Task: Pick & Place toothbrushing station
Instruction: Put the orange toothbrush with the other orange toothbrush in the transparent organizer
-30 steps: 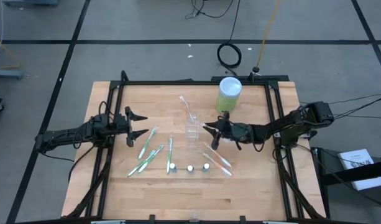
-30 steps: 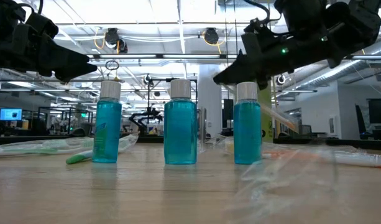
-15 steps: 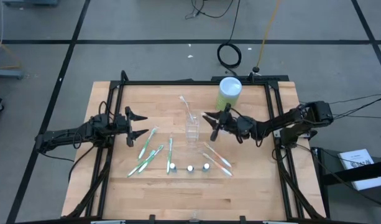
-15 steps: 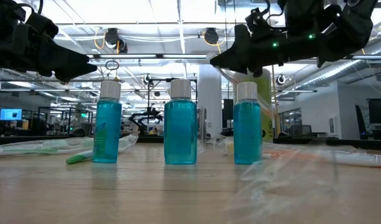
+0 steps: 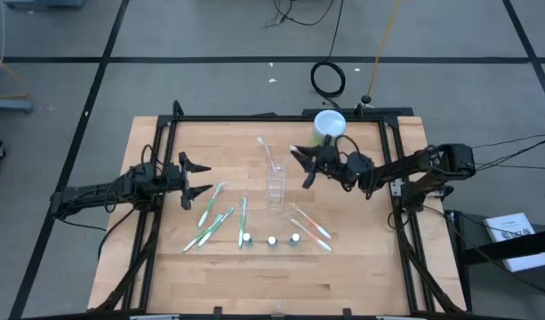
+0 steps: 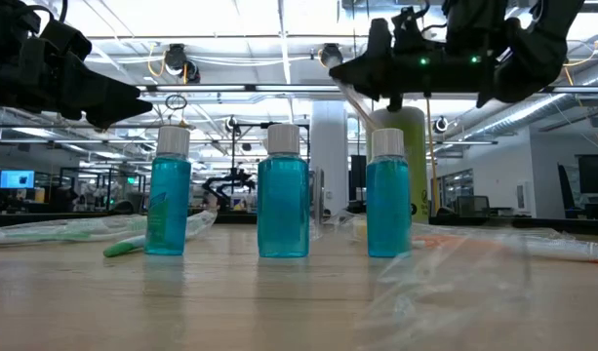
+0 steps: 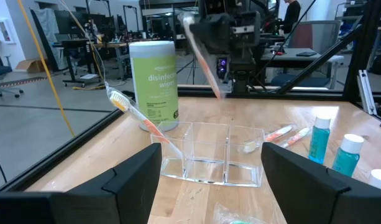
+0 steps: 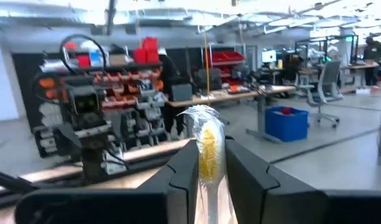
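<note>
A clear plastic holder (image 5: 275,185) (image 7: 209,155) stands mid-table. One orange-white toothbrush (image 7: 135,113) leans in it, head up. My right gripper (image 5: 300,165) (image 6: 357,70) hovers just right of and beyond the holder, shut on another wrapped orange-white toothbrush (image 7: 204,59). Several green-white toothbrushes (image 5: 214,213) lie flat to the holder's left, and orange-white ones (image 5: 309,227) to its near right. Three white-capped bottles of blue liquid (image 6: 283,195) stand in a row near the front. My left gripper (image 5: 199,179) waits open at the table's left. My right gripper pinches the wrapped toothbrush between its two fingers, just below the bristle head (image 8: 206,163), which sticks out past the fingertips. The fingers come from the table's right, tipped slightly upward. The handle (image 7: 215,84) hangs slanting down below the gripper, clear of table and holder.
A lime-green wipes canister (image 5: 329,125) with a white lid stands at the far right, close behind my right gripper. A black frame (image 5: 272,116) runs round the wooden table's edges.
My right gripper has risen and swung toward the table's far edge, from beside the holder toward the canister. Its fingers have tipped upward. The toothbrush has gone with it and hangs higher above the table.
</note>
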Motion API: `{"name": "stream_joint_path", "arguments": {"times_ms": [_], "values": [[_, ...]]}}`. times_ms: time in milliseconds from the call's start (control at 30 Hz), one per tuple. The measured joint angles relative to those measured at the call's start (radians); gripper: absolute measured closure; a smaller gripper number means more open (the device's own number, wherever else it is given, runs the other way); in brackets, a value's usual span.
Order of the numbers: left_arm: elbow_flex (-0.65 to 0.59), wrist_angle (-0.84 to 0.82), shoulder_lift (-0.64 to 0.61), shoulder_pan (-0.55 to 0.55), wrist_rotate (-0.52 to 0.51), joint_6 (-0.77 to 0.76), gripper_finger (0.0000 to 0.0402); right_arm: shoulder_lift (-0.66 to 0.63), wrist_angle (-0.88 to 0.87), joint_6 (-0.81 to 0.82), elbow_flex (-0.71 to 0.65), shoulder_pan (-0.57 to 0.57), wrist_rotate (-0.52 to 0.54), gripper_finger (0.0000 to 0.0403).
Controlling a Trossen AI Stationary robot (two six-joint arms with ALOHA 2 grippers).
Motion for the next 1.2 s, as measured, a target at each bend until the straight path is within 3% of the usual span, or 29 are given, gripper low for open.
{"name": "stream_joint_path", "arguments": {"times_ms": [200,333,833,1200], "values": [[0.0,0.0,0.0,0.0,0.0,0.0,0.0117,0.012,0.098,0.001,0.028,-0.004,-0.001,0.0342],[0.0,0.0,0.0,0.0,0.001,0.0,0.0117,0.018,0.053,0.0,0.095,-0.004,-0.001,0.0343],[0.0,0.005,0.0,0.0,0.0,0.0,0.0117,0.281,0.04,0.031,0.387,-0.041,-0.001,0.0344],[0.0,0.006,0.0,0.0,-0.002,0.0,0.0117,0.433,0.067,0.077,0.492,-0.08,0.003,0.0344]]}}
